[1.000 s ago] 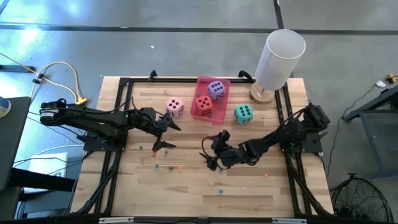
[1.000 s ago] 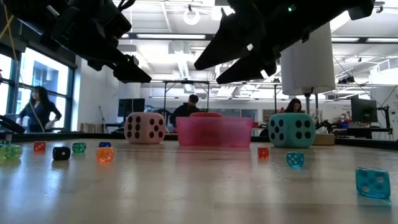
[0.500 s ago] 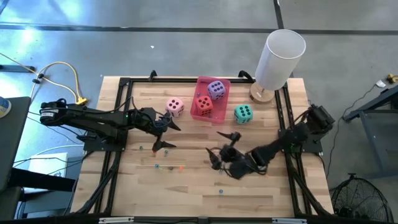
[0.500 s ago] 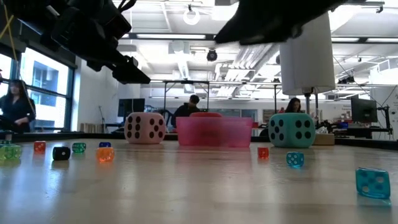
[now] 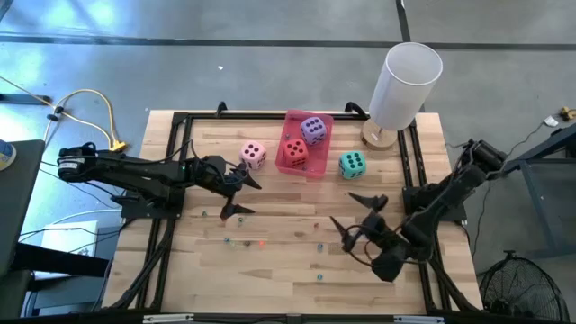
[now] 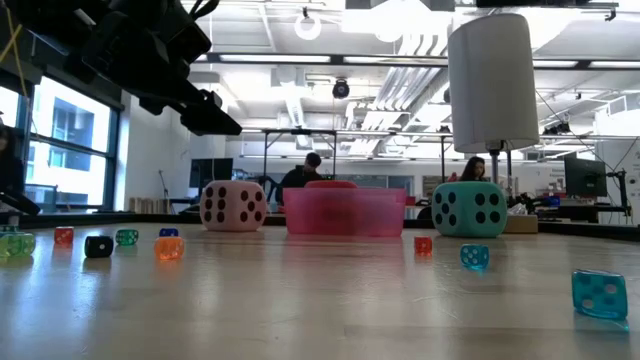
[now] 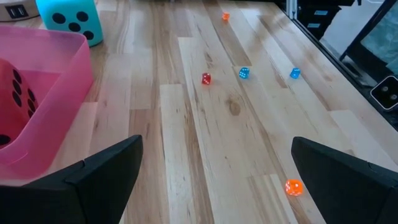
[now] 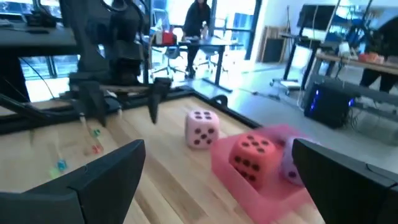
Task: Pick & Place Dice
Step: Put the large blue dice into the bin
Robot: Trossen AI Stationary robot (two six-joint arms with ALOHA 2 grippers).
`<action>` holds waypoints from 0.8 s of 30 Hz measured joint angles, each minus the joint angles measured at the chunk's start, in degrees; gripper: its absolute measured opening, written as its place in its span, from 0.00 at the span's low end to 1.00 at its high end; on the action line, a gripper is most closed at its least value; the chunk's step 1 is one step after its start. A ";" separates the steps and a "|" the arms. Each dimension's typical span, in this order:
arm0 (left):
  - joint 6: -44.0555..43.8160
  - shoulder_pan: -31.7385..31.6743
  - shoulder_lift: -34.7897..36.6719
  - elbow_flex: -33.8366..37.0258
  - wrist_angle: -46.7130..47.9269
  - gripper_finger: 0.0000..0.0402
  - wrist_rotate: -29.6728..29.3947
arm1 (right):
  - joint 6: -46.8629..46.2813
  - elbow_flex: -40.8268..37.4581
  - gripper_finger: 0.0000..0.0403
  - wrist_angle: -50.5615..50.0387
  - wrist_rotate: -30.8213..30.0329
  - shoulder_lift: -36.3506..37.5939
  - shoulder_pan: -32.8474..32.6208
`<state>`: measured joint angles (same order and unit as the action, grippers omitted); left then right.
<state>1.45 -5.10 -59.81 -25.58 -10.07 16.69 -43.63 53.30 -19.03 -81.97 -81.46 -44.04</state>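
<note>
Red (image 5: 294, 151) and purple (image 5: 313, 130) soft dice sit in the pink translucent tray (image 5: 320, 119); pink (image 5: 254, 154) and teal (image 5: 352, 164) dice remain on the table (image 5: 288, 270); both tools (image 5: 236, 193) (image 5: 355, 216) gape empty.

Bare planks (image 5: 270, 270) lie open along the near edge; tray (image 5: 309, 119) and lamp (image 5: 403, 85) crowd the far edge.

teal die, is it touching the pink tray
Apart. The high view shows a strip of bare wood between the teal die and the pink tray; the low view shows the gap too.
</note>
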 joint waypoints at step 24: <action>3.01 -0.02 0.00 0.02 0.63 1.00 -0.44 | -70.61 -8.59 0.99 -46.40 20.80 -0.30 18.56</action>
<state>4.46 -5.13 -59.81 -25.56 -9.43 16.25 -114.24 44.71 -65.42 -61.18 -81.76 -25.49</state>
